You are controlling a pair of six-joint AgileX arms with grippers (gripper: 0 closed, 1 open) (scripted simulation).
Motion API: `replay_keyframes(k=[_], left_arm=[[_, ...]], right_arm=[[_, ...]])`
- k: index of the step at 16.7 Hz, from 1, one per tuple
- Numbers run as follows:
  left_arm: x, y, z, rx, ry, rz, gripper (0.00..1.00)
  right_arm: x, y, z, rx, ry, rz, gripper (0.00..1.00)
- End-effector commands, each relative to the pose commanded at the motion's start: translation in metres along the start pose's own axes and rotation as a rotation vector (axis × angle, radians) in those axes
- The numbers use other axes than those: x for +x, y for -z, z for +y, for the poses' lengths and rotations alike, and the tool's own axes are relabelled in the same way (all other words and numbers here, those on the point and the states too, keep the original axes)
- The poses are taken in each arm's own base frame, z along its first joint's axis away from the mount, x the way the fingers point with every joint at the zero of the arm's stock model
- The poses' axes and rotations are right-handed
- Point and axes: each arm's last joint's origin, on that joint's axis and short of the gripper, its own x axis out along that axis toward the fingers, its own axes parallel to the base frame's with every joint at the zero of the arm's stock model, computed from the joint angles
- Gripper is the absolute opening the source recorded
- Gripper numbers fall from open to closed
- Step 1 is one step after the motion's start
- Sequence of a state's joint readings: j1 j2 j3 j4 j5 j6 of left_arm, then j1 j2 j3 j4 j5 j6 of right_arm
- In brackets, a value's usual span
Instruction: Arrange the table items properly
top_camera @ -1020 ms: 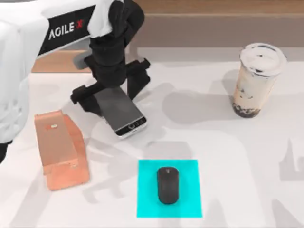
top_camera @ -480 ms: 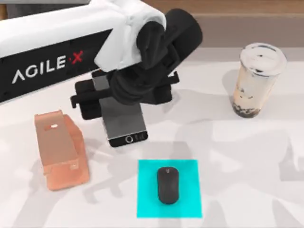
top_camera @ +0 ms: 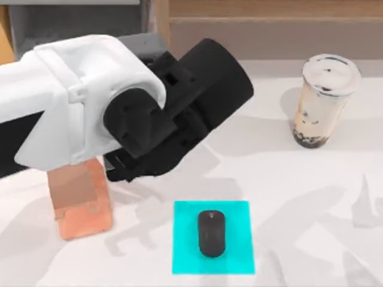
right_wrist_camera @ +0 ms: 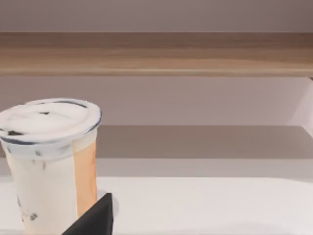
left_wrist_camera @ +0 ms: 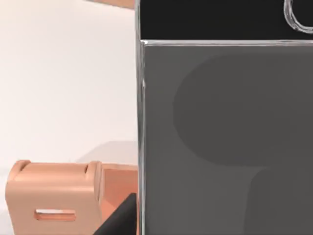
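1. The left arm (top_camera: 90, 107) reached over the left half of the table (top_camera: 311, 197), its black wrist housing covering the area just above the phone stand (top_camera: 81, 200).
2. The left gripper (top_camera: 140, 170) sat at the lower end of that housing, beside the upper right of the phone stand. Whether its jaws were open or closed could not be determined from the top view.
3. In the left wrist view, the smartphone (left_wrist_camera: 225, 142) stood close in front of the camera, its silver edge upright and its dark screen facing the lens. The phone stand (left_wrist_camera: 54, 200) lay beyond and to one side of it.
4. The mouse (top_camera: 211, 232) rested on the cyan mat (top_camera: 239, 215), near the left gripper and nearer the front edge of the table.
5. The cup of milky tea (top_camera: 323, 98) stood upright, well apart from the left gripper, toward the table's right.
6. In the right wrist view, the cup (right_wrist_camera: 51, 161) stood near the camera, in front of the wooden shelf (right_wrist_camera: 195, 54). A dark fingertip (right_wrist_camera: 95, 218) of the right gripper was visible beside the cup; its state could not be determined.
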State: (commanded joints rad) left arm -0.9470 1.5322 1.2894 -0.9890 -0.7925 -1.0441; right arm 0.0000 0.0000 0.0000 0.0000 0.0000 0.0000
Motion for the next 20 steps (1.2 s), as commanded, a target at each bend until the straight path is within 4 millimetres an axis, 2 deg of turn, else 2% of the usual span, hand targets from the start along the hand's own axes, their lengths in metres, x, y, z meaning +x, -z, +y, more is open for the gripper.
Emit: replay_keyframes(k=[5,7,14,17,20], left_arm=[[-0.018,0.012,0.030,-0.041,0.031,-0.133,0.00],[-0.019,0.021,0.042,-0.037,0.031,-0.165,0.00],[-0.002,0.073,0.085,-0.027,0.029,-0.252,0.00],[0.002,0.083,0.094,-0.043,0.041,-0.263,0.00],[0.003,0.084,0.095,-0.045,0.042,-0.264,0.00]], right_arm=[[0.000,0.000,0.000,0.000,0.000,0.000,1.00],[0.000,0.000,0.000,0.000,0.000,0.000,1.00],[0.000,0.000,0.000,0.000,0.000,0.000,1.00],[0.000,0.000,0.000,0.000,0.000,0.000,1.00],[0.000,0.000,0.000,0.000,0.000,0.000,1.00]])
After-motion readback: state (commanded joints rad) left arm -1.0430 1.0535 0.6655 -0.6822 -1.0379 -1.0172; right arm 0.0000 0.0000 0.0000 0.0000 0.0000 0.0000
